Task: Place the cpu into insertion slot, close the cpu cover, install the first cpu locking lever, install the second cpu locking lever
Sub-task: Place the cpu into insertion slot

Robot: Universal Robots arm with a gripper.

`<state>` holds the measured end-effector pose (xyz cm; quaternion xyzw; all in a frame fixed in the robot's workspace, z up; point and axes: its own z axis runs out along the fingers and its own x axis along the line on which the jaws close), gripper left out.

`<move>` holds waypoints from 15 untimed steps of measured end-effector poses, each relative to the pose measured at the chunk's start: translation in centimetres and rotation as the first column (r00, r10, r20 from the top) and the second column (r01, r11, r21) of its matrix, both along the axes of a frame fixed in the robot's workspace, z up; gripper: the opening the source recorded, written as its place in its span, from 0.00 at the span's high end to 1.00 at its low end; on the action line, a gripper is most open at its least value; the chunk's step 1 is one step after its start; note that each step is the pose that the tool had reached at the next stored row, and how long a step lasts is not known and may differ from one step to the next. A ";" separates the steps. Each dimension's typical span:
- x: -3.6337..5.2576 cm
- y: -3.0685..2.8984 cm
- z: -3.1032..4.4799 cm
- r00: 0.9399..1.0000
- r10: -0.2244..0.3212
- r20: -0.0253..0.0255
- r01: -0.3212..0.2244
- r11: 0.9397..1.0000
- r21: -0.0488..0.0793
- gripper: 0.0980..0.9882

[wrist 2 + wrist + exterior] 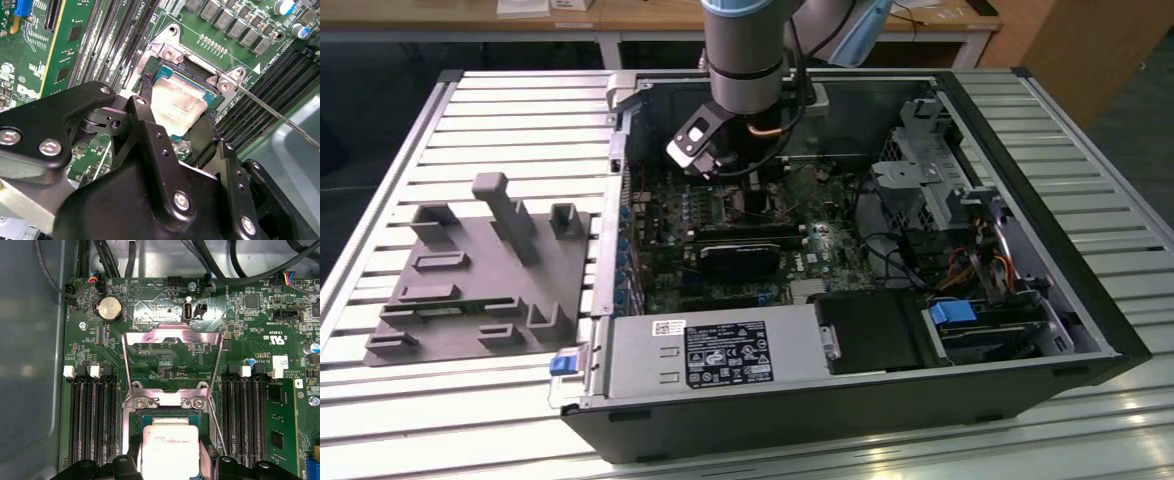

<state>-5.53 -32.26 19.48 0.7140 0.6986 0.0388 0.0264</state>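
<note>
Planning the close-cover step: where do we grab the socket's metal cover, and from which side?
Take the free crossbar of the cover, the end away from its hinge by the socket. It stands swung open and is a thin windowed frame, so pinch that bar across its thickness, probably from above. The gripper is shut on the chip.

You have the computer case (pixel 854 405) lying open on the slatted table (pixel 520 110), with the moulded tray (pixel 467 290) beside it on the exterior view's left and the power supply (pixel 707 355) inside along its near wall. Inside, the gripper (pixel 170 462) holds the cpu (pixel 170 445) between its fingers over the insertion slot (pixel 167 416), which sits between two banks of memory slots (pixel 92 420). The cpu cover (pixel 172 337) stands open on the slot's side away from the gripper.
</note>
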 end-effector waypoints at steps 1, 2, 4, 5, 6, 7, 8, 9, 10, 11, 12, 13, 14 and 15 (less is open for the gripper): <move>0.00 0.00 -0.03 1.000 0.000 0.000 0.000 1.000 0.001 0.51; 0.00 0.00 -0.04 1.000 0.000 0.000 0.000 1.000 0.001 0.51; 0.00 0.00 -0.05 1.000 0.000 0.000 0.000 1.000 0.001 0.51; 0.03 0.00 -0.06 1.000 0.000 0.000 0.000 1.000 0.001 0.51; 0.04 0.00 -0.06 1.000 0.000 0.000 0.000 1.000 0.001 0.51; 0.06 0.00 -0.06 1.000 0.000 0.000 0.000 1.000 0.001 0.51; 0.07 0.00 -0.06 1.000 0.000 0.000 0.000 1.000 0.001 0.51; 0.07 0.00 -0.05 1.000 0.000 0.000 0.000 1.000 0.001 0.51; 0.07 0.00 -0.05 1.000 0.000 0.000 0.000 1.000 0.001 0.51; 0.07 0.00 -0.05 1.000 0.000 0.000 0.000 1.000 0.001 0.51; 0.08 0.00 -0.05 1.000 0.000 0.000 0.000 1.000 0.001 0.51; 0.08 0.00 -0.06 1.000 0.000 0.000 0.000 1.000 0.001 0.51; 0.08 0.00 -0.05 1.000 0.000 0.000 0.000 1.000 0.001 0.51; 0.08 0.00 -0.05 1.000 0.000 0.000 0.000 1.000 0.001 0.51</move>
